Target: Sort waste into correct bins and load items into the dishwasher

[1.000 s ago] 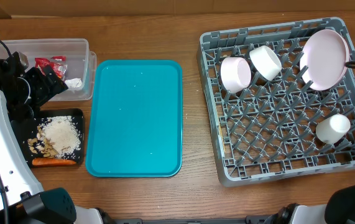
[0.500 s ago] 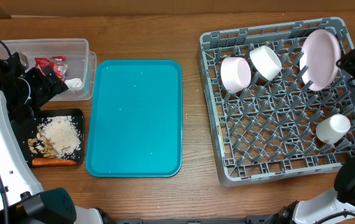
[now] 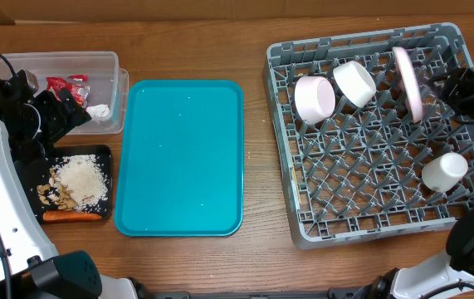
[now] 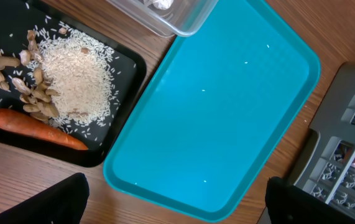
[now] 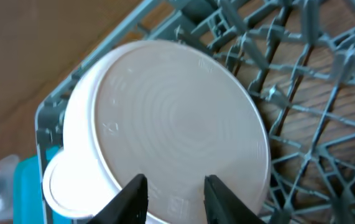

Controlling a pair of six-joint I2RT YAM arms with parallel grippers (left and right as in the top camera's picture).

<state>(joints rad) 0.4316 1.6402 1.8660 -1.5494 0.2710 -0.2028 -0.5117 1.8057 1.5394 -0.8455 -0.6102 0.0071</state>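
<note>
Rack [image 3: 361,166] holding cups [image 3: 314,98], upright plate [image 3: 408,83], left claw [image 4: 177,208] spread, right claw [image 5: 176,196] grip unclear

No legible text, brand, number or sign appears in any view. In the overhead view we note white patches on the red wrapper [image 3: 66,83] lying in the clear bin [image 3: 21,58], but they are too small for us to tell whether they are print. In the right wrist view the pale plate [image 5: 177,118] bears faint raised marks near its rim, and we cannot read them as letters or numerals.
</note>
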